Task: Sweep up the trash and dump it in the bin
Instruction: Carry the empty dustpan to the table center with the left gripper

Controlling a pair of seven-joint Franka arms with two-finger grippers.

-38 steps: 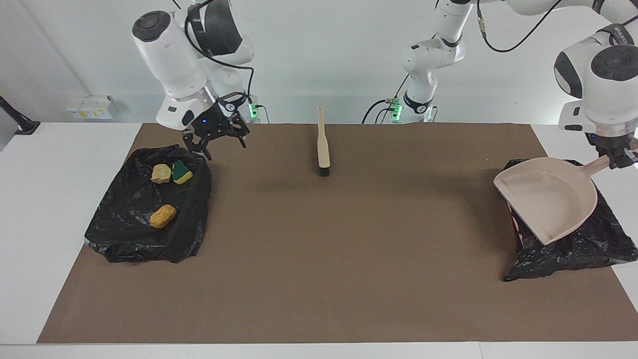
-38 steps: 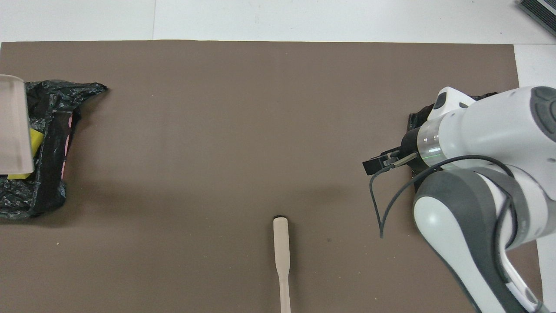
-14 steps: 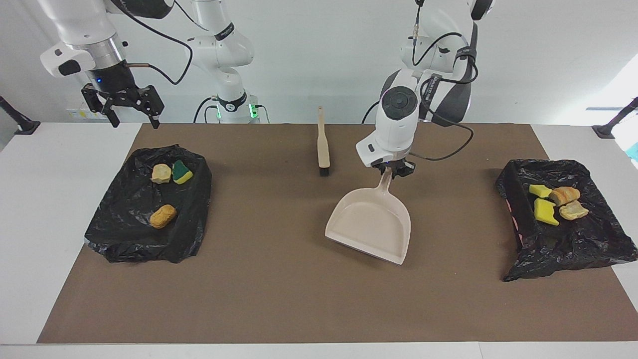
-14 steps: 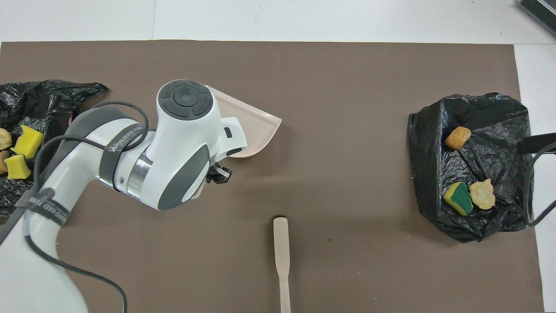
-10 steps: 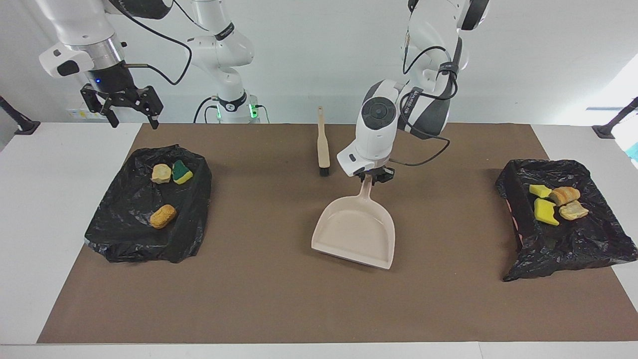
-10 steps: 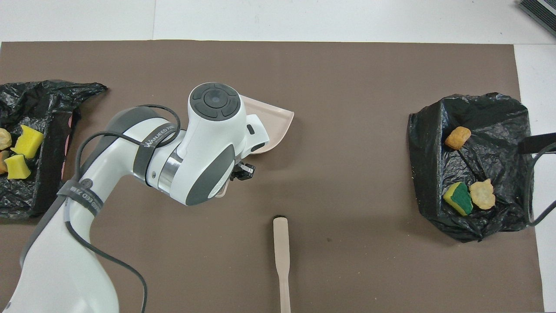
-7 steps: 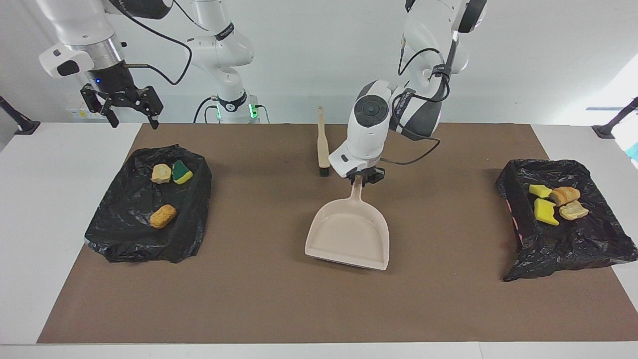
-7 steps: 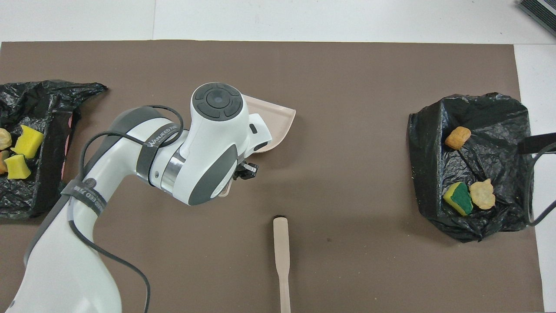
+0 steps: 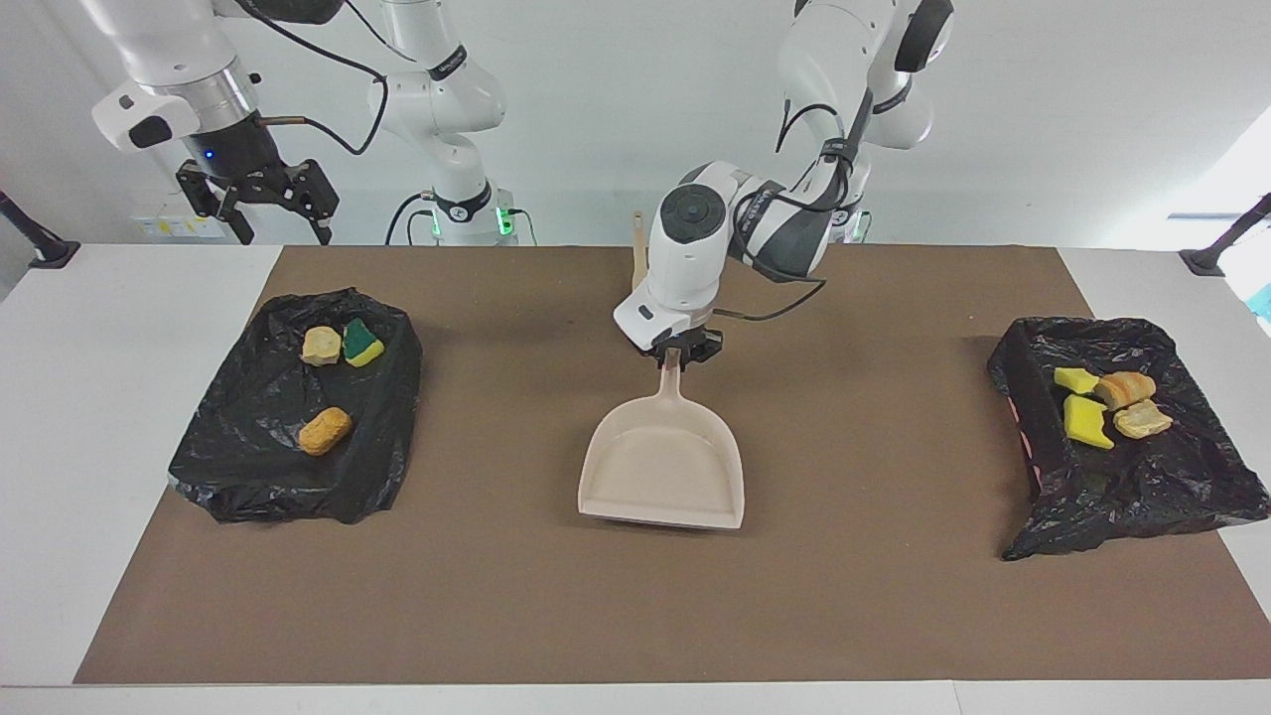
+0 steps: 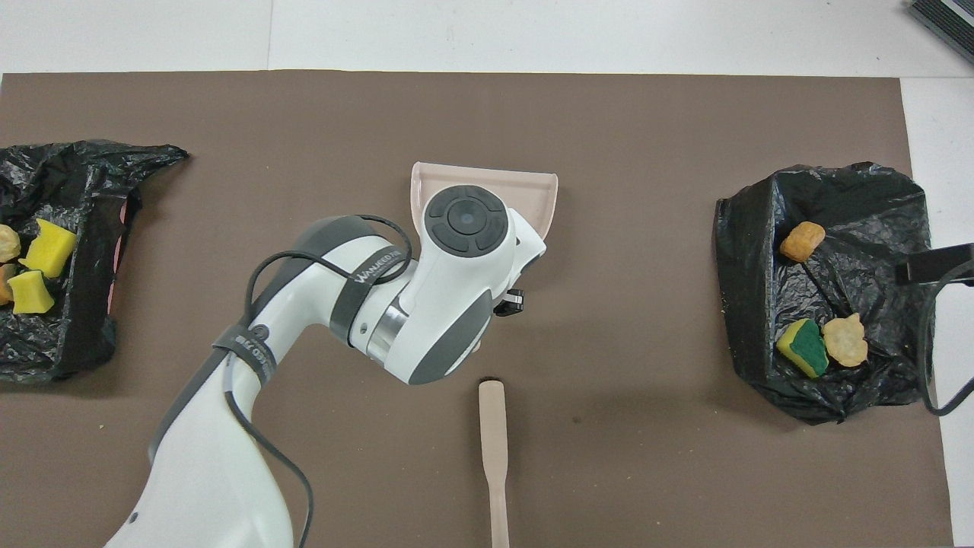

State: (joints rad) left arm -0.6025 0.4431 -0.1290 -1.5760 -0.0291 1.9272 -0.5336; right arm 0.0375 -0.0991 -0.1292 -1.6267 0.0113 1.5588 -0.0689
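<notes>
The left gripper point(image 9: 678, 355) is clamping the handle of the beige plastic dustpan point(image 9: 663, 475), which is in the air above the brown table mat point(image 9: 635, 616) near the middle of the table with its open edge pointing away from the robots. The right gripper point(image 9: 263, 199) is hanging in the air with its fingers spread apart, over the table's edge at the right arm's end, gripping nothing. The trash is sitting in 2 crumpled black plastic-lined bins. In the bin at the right arm's end point(image 9: 288, 477), 3 bits are lying: a tan bread-like lump point(image 9: 321, 346) touching a yellow sponge wedge with a green face point(image 9: 362, 343), and an orange bread-like lump point(image 9: 325, 430) farther from the robots. In the bin at the left arm's end point(image 9: 1142, 497), 4 bits are clustered together: 2 yellow sponge wedges point(image 9: 1084, 420) and 2 tan bread-like pieces point(image 9: 1127, 389). A slim wooden-handled brush with black bristles point(image 10: 494, 449) is lying on the mat nearer to the robots than the dustpan (the left arm is hiding most of it in the facing view).
</notes>
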